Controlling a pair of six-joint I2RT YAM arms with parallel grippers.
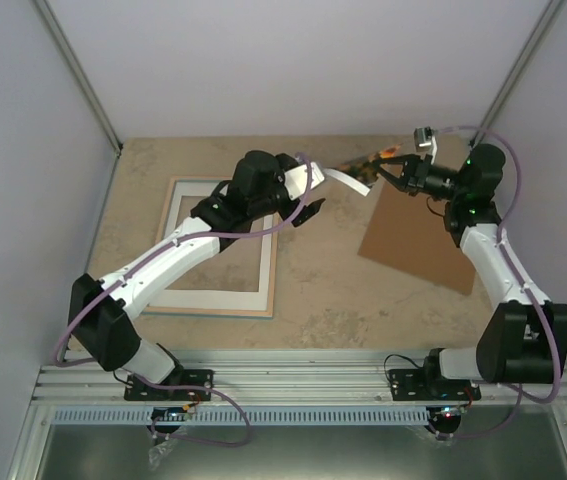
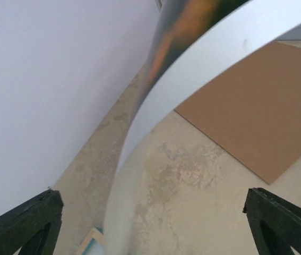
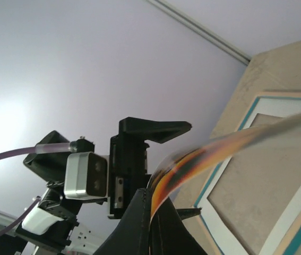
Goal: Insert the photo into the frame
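The worktop [image 1: 323, 285] is carrying the frame [image 1: 213, 311] flat toward its left edge, with a white mat [image 1: 213, 297] lying inside it. A brown board [image 1: 418, 240] is lying near the right edge, and bare surface is showing between the two. The photo [image 1: 348, 180] is hanging bowed in the air near the far edge. The right gripper [image 1: 388, 172] is pinching one end of it. The left gripper [image 1: 306, 214] is standing wide around the other end, gripping nothing.

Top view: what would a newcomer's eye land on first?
The photo arches in mid-air over the table's far side, pinched at one end by the shut right pincer. Its free end runs between the wide-open jaws of the left pincer, ungripped. Below, the frame lies flat on the left and a brown backing board on the right.
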